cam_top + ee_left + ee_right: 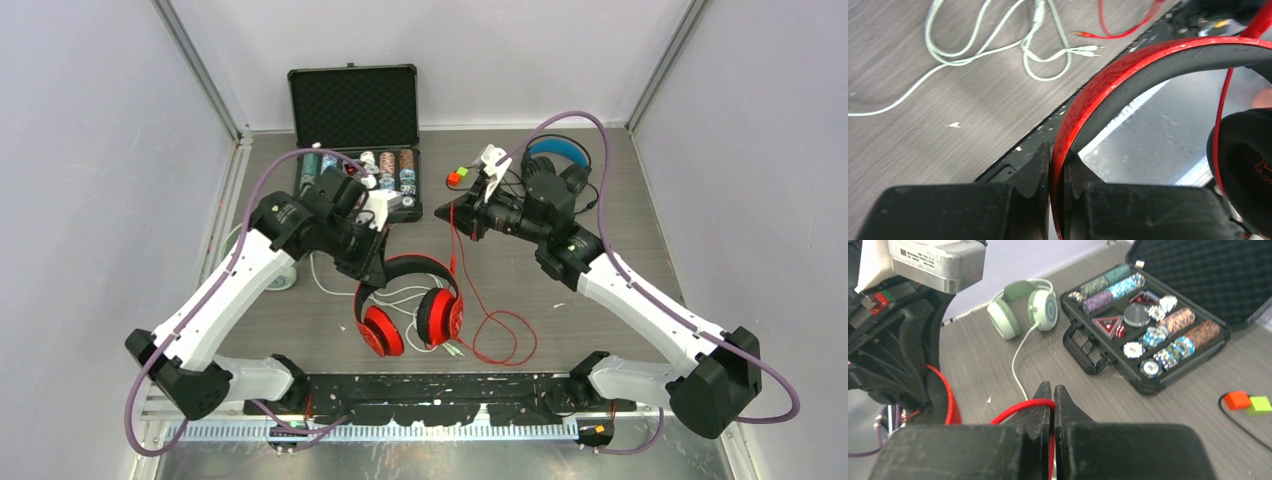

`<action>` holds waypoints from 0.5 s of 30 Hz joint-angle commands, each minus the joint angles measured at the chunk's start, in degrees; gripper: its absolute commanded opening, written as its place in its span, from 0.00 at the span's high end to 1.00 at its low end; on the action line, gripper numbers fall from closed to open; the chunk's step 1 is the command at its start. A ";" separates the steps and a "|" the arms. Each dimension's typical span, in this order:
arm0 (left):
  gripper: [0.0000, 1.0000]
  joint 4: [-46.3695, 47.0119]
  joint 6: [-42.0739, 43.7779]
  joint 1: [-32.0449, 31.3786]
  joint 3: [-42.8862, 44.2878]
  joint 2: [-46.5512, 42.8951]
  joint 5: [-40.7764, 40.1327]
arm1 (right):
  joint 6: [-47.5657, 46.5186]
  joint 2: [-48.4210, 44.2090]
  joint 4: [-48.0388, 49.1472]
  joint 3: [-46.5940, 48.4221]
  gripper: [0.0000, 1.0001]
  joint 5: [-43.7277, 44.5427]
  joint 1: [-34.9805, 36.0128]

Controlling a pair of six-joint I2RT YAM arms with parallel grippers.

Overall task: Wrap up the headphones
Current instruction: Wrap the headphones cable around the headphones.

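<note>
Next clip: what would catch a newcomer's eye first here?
The red headphones hang above the middle of the table, their headband clamped in the left pincer. The right pincer pinches a thin red cable that trails in loops toward the near edge. Behind them, an open black case of poker chips stands at the back.

An open black case (352, 105) sits on the far part of the grey wood-grain table (640, 180), left of centre, its foam-lined lid upright. Its tray holds rows of poker chips (1195, 335) in several colours, a triangular red-and-black piece (1109, 325), a red die (1120, 331) and a round grey disc (1137, 315). Just right of the case lie an orange block (1237, 400) and a green block (1259, 404), touching.
</note>
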 commanded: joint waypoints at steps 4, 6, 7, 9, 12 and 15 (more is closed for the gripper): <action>1.00 -5.66 2.77 -2.66 3.69 3.64 -22.31 | -0.35 1.82 -20.51 11.59 1.00 -0.66 -0.15; 1.00 -6.03 2.23 -2.89 3.50 4.34 -27.59 | 1.45 3.28 -24.63 14.28 0.99 -2.12 -0.15; 1.00 -6.08 1.89 -2.89 3.34 4.67 -29.61 | 2.53 4.06 -25.91 15.30 1.00 -2.93 -0.16; 1.00 -5.96 1.07 -2.91 3.04 5.12 -32.81 | 5.14 5.78 -28.30 17.28 1.00 -3.48 0.28; 1.00 -5.29 -1.03 -2.91 2.66 5.60 -37.63 | 8.90 9.63 -33.49 22.47 1.00 -2.32 1.51; 1.00 -4.72 -3.84 -2.89 2.40 6.22 -42.58 | 12.41 13.22 -39.67 29.04 1.00 -2.14 3.73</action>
